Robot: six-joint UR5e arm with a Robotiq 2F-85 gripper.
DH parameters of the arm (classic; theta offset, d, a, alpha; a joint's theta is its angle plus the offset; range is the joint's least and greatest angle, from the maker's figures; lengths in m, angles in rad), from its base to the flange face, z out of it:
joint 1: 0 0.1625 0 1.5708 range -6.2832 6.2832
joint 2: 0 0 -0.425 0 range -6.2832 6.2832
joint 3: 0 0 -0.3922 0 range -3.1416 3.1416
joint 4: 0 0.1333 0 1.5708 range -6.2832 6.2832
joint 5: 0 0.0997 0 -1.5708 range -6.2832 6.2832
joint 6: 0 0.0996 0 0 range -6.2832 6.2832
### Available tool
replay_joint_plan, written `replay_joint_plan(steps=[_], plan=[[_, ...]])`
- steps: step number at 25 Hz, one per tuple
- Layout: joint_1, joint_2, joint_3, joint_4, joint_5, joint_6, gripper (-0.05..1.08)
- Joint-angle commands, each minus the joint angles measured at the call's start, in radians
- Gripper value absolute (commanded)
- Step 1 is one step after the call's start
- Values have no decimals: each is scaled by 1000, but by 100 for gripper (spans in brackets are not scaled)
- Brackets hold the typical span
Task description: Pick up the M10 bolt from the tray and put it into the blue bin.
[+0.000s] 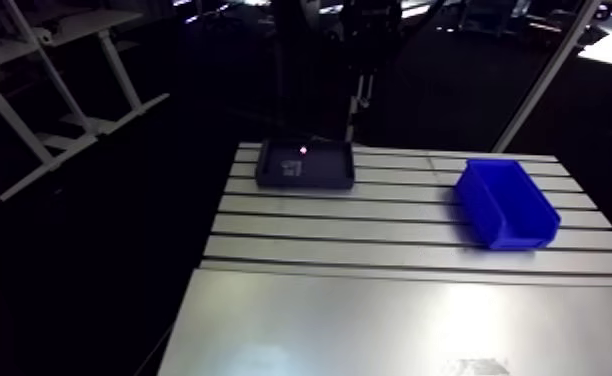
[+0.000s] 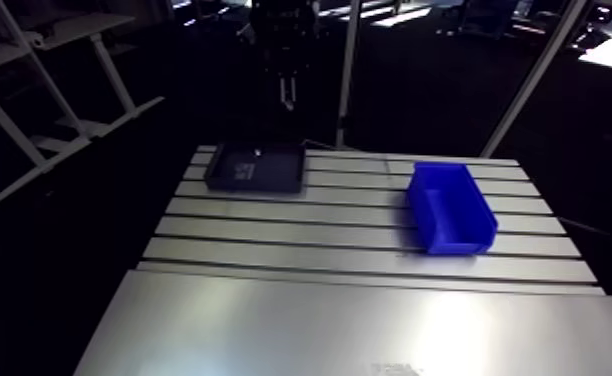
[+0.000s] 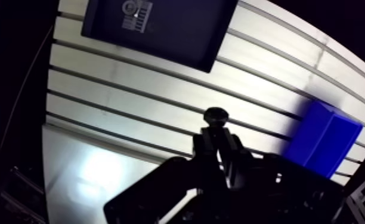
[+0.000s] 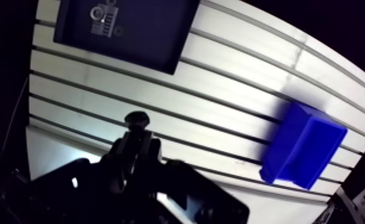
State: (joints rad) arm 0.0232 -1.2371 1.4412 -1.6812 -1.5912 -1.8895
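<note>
Your gripper point(image 3: 216, 136) is pinched narrow on the dark M10 bolt point(image 3: 216, 114), below its head. It's probably stiff, slick steel, so clamp firmly.

tray point(image 3: 185, 33) cut off in wrist view, pale marks point(image 3: 136, 15) inside perhaps a label, unreadable

The tool point(image 4: 138, 136) clamps a bolt point(image 4: 136, 119) over the table point(image 4: 220, 95).

Dark bolt point(image 3: 216, 114) sticking up, clamped in pincer point(image 3: 216, 132) tips, dark tray point(image 3: 179, 33) and blue bin point(image 3: 325, 140) sitting well apart
</note>
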Motion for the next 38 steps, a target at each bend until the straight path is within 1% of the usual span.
replay_joint_plan(steps=[1, 3, 4, 6, 9, 12, 14, 15, 16, 19, 20, 22, 25, 29, 35, 38], plan=[[-55, -117, 58, 54, -17, -175, 105], [-78, -161, 90, 61, -19, -244, 105], [-98, -176, 106, 59, -22, -285, 105], [-141, -204, 126, 59, -20, -377, 105], [-190, -230, 146, 57, -20, -515, 105], [-218, -238, 153, 57, -20, -675, 105], [-236, -259, 161, 57, -22, -788, 105], [-258, -265, 166, 56, -22, -850, 105], [-282, -265, 172, 51, -23, -911, 105], [-296, -262, 175, 44, -23, -1038, 105], [-310, -262, 175, 41, -19, -1084, 105], [-348, -262, 181, 41, -19, -1184, 105], [-370, -250, 179, 24, -17, -1310, 105], [-407, -233, 178, 7, -19, -1443, 105], [-441, -218, 192, -7, -20, -1582, 105], [-465, -212, 204, -38, -19, -1641, 105]])
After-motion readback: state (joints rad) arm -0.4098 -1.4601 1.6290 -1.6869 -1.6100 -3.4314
